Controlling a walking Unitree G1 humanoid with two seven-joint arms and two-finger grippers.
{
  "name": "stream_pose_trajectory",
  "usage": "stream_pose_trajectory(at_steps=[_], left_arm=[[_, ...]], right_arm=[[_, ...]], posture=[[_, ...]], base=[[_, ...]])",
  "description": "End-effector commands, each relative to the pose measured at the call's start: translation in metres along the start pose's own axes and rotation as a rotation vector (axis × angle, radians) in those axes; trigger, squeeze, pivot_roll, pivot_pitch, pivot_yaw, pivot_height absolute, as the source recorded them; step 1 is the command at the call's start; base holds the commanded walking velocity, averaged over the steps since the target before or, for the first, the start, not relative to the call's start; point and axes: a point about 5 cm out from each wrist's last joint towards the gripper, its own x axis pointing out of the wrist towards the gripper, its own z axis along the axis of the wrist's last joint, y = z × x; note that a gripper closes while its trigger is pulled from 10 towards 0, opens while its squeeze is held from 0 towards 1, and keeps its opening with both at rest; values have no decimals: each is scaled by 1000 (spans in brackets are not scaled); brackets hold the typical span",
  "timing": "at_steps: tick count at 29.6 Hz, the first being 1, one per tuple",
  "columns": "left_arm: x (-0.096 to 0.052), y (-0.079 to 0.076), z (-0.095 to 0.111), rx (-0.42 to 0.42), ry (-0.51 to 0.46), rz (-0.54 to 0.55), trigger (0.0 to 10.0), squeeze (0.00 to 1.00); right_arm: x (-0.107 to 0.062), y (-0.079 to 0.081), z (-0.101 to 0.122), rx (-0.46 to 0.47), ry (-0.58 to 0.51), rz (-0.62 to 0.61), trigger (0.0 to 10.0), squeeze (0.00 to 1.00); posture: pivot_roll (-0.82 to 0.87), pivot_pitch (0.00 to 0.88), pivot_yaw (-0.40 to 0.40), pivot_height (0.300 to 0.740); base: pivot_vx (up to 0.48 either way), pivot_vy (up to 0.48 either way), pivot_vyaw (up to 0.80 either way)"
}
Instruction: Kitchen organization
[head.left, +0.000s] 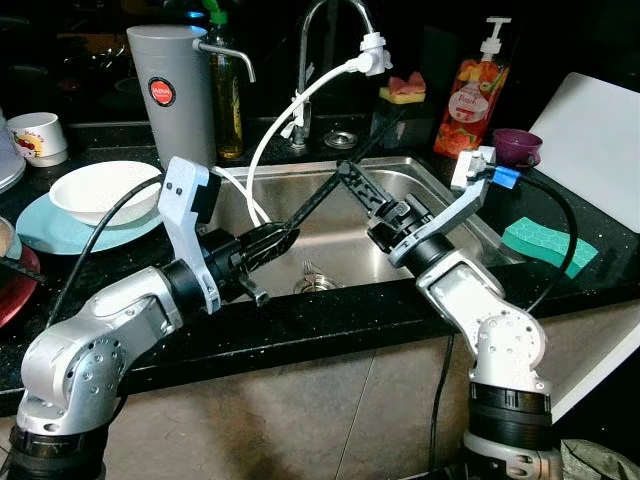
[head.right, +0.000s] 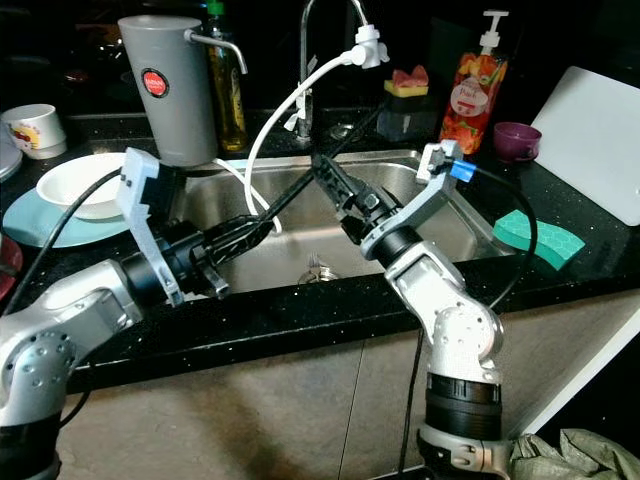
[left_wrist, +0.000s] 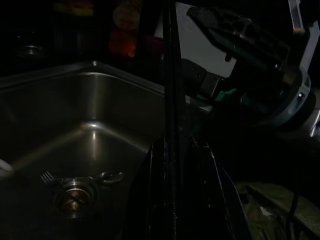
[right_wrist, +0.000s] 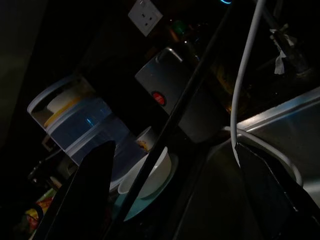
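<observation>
Both arms reach over the steel sink (head.left: 440, 190) at the centre of the frame. The left gripper (head.left: 268, 240) has its fingers clamped on a long thin black rod (head.left: 335, 180) that slants up toward the upper right. The right gripper (head.left: 352, 178), fingers spread apart, sits astride the rod's middle. A fork (left_wrist: 48, 177) lies by the drain (left_wrist: 71, 197). A white bowl (head.left: 100, 190) rests on a blue plate (head.left: 50, 228) at left.
</observation>
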Motion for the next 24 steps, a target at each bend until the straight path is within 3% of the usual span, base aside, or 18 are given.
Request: stream_pose_trajectory(at_steps=[1,2,3,4,6,7,12,13,16,17,24], left_arm=[[-1,-6,-1,7,15,-41,10000,0],[-1,-6,-1,7,15,-41,10000,0],[-1,-7,-3,7,23,-47,10000,0],[-1,-7,-3,7,23,-47,10000,0],[-1,-7,-5,2,34,-57,10000,0],[-1,-8,-5,-1,38,-63,10000,0],[-1,-12,-9,-9,53,-93,10000,0],[-1,-12,-9,-8,55,-91,10000,0],[-1,-11,-10,-7,56,-89,10000,0],[0,-12,-11,-7,60,-92,10000,0],[1,-11,-11,-6,62,-89,10000,0]], right_arm=[[1,2,2,29,-4,9,9216,0],[1,2,2,29,-4,9,9216,0],[1,3,2,38,-4,8,7882,0],[1,3,2,38,-4,8,7882,0],[2,4,3,51,-1,8,4980,0],[2,4,3,55,0,7,4549,0],[2,5,3,72,9,5,4196,0],[2,5,4,74,9,5,2039,0],[2,6,4,76,10,5,1725,0],[2,6,4,80,11,1,471,0],[3,6,5,86,7,-2,0,0]], posture=[[52,165,-56,740],[52,165,-56,740],[52,165,-56,740],[52,165,-56,740],[50,170,-55,740],[50,170,-55,740],[50,170,-55,740],[50,170,-55,740],[50,170,-55,740],[50,170,-55,740],[49,174,-57,740]], base=[[0,0,0],[0,0,0],[0,0,0],[0,0,0],[0,0,0],[0,0,0],[0,0,0],[0,0,0],[0,0,0],[0,0,0],[0,0,0]])
